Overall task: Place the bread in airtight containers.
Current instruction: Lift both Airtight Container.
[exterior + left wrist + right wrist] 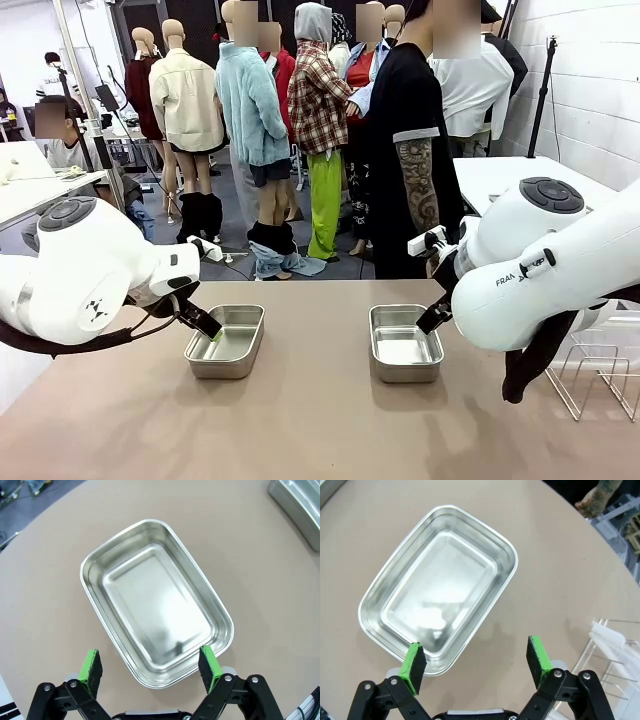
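Here, both sets of jaws stand wide, holding nothing. The left gripper (208,327) hovers at 10 o'clock of the left tin (228,345), and the right gripper (433,318) at 2 o'clock of the right tin (403,350). Both tins sit on the tan table (300,420) — one at the other's 9 o'clock.

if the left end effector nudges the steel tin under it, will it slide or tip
Probably slide: the tin is low and wide with a flat bottom, sitting empty on the smooth table. It is likely stiff, since the rolled rim looks rigid. The polished walls may be slippery for the green pads of the left end effector.
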Robot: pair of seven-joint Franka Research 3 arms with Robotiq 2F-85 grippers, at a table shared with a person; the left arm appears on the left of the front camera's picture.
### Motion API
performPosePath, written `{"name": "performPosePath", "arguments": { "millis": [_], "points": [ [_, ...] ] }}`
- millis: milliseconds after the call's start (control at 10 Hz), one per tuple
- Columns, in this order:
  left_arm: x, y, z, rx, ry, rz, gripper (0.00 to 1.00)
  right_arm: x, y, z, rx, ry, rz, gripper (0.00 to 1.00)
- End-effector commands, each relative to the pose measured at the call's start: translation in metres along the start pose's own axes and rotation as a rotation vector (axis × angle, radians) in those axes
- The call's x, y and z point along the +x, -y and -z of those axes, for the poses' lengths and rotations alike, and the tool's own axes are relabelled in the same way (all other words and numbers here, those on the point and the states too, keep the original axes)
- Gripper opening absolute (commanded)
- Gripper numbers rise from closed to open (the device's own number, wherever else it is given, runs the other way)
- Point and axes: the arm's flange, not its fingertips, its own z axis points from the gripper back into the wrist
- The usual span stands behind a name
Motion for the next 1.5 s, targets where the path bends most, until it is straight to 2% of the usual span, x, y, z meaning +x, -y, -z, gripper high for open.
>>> {"name": "performPosePath", "arguments": {
  "millis": [0,200,300,600,700,800,900,1100,1200,1300,1400],
  "points": [
    [0.024,-0.003,-0.028,0.071,0.028,0.058,1.00,0.005,-0.002,-0.028,-0.079,0.040,-0.024,1.00],
    [0.049,-0.018,-0.076,0.162,0.113,0.081,1.00,0.016,0.009,-0.065,-0.170,0.101,-0.013,1.00],
    [0.055,-0.033,-0.095,0.198,0.121,0.088,1.00,0.015,0.027,-0.085,-0.219,0.122,0.038,1.00],
    [0.049,-0.096,-0.128,0.183,0.088,-0.003,1.00,-0.051,0.082,-0.171,-0.392,0.220,0.339,1.00],
    [0.047,-0.122,-0.134,0.162,0.083,-0.037,1.00,-0.072,0.106,-0.181,-0.389,0.235,0.430,1.00],
    [0.043,-0.141,-0.134,0.123,0.068,-0.037,1.00,-0.098,0.125,-0.189,-0.417,0.199,0.552,1.00],
    [0.039,-0.161,-0.131,0.093,0.060,-0.081,1.00,-0.123,0.153,-0.200,-0.435,0.171,0.613,1.00],
    [0.032,-0.182,-0.121,0.048,0.056,-0.108,1.00,-0.162,0.190,-0.198,-0.357,0.140,0.676,1.00],
    [0.029,-0.188,-0.117,0.061,0.041,-0.137,1.00,-0.168,0.204,-0.190,-0.323,0.175,0.684,1.00],
    [0.029,-0.188,-0.112,0.057,0.039,-0.159,1.00,-0.116,0.217,-0.222,-0.407,0.141,0.670,1.00],
    [0.023,-0.180,-0.119,0.086,0.049,-0.130,1.00,-0.116,0.217,-0.222,-0.407,0.141,0.670,1.00]
  ]
}}
